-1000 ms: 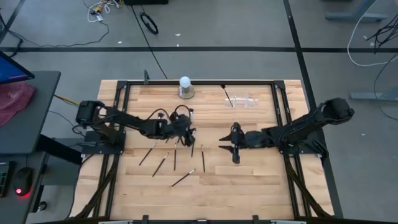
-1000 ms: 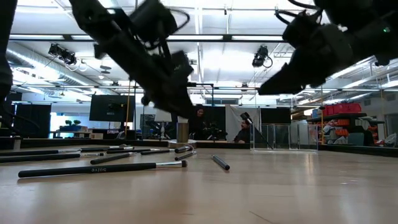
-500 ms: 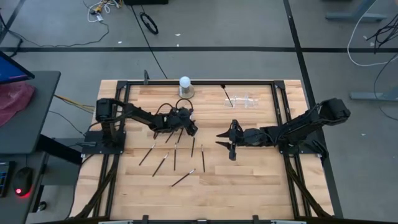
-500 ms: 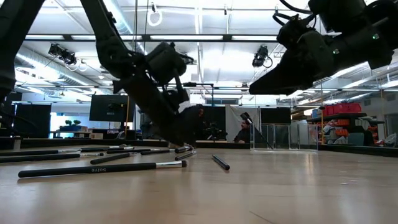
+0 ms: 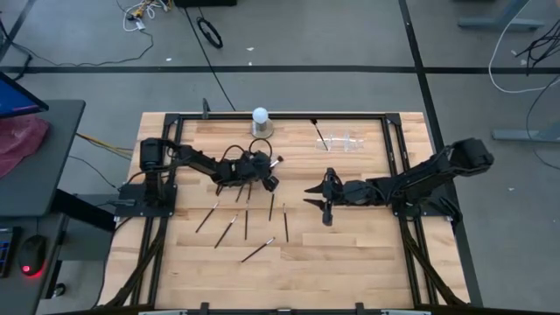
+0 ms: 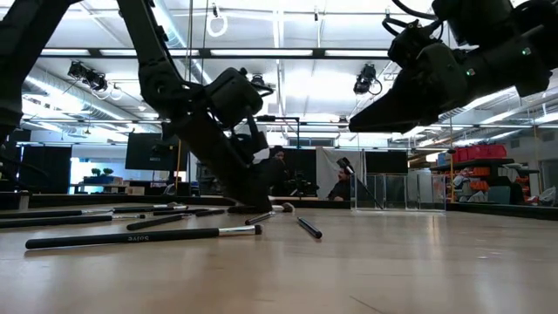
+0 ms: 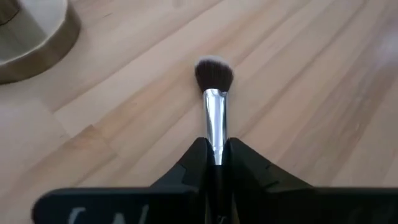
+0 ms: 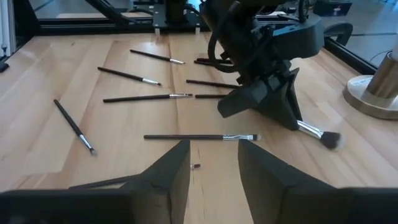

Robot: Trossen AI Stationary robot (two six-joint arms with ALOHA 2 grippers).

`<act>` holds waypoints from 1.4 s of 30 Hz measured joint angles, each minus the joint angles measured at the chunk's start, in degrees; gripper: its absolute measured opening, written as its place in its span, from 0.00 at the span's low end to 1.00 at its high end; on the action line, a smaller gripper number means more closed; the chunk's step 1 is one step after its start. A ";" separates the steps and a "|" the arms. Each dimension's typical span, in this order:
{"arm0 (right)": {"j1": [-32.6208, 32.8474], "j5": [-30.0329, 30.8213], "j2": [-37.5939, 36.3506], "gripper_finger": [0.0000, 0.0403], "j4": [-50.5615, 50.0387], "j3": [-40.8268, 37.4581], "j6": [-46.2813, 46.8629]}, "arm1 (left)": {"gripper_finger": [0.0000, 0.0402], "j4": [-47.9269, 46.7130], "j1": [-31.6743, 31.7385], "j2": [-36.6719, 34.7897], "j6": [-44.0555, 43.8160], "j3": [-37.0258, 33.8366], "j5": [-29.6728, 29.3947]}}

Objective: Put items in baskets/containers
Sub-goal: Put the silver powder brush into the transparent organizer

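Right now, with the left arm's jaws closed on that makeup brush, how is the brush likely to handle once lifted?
The makeup brush has a thin straight handle with a metal ferrule, so it is probably stiff and light. The left gripper holds it near the ferrule, so it should hang steady. Its round, smooth handle may slip or roll if released.

Brush [image 7: 214, 99]: dark handle, silver ferrule, dark rounded bristles; low over the table, clamped between dark fingers. Other brushes [image 5: 246, 222] lie flat, scattered on the wood mid-table. Clear holder [image 5: 339, 142] stands near the far edge, one brush [image 5: 320, 133] leaning inside.
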 joint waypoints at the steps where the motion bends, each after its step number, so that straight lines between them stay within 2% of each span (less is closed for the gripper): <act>1: 0.00 -0.02 -0.34 0.34 -0.26 0.01 0.19 | 0.12 0.85 0.03 0.08 0.53 -0.04 0.76; 7: 0.00 -0.02 -4.66 0.34 -7.38 -0.42 3.56 | 0.12 8.62 -0.16 -0.71 3.52 -0.07 5.76; 11: 0.00 -0.02 -4.77 0.34 -4.30 -3.90 6.31 | 0.12 13.42 -0.92 -3.48 6.30 -0.08 8.05; 16: 0.02 2.07 -2.13 0.36 9.16 -10.07 11.10 | 0.12 18.32 -4.23 -7.50 12.46 -0.06 11.84; 21: 0.00 2.98 1.68 0.47 28.08 -12.82 8.16 | 0.12 27.29 -9.04 -7.64 19.40 -0.04 13.32; 24: 0.04 2.97 4.62 0.55 35.77 -11.59 4.85 | 0.12 29.39 -11.62 -7.48 22.99 -0.01 10.91; 29: 0.04 3.38 8.57 0.60 37.94 -6.84 1.69 | 0.12 31.46 -14.02 -7.42 26.72 -0.02 6.17; 35: 0.11 5.97 12.58 0.53 37.87 -1.47 -0.84 | 0.12 32.42 -14.49 -7.42 27.07 -0.06 5.44; 42: 0.42 6.34 13.25 0.31 37.70 -0.97 -1.17 | 0.12 32.77 -14.51 -7.42 27.09 -0.07 5.53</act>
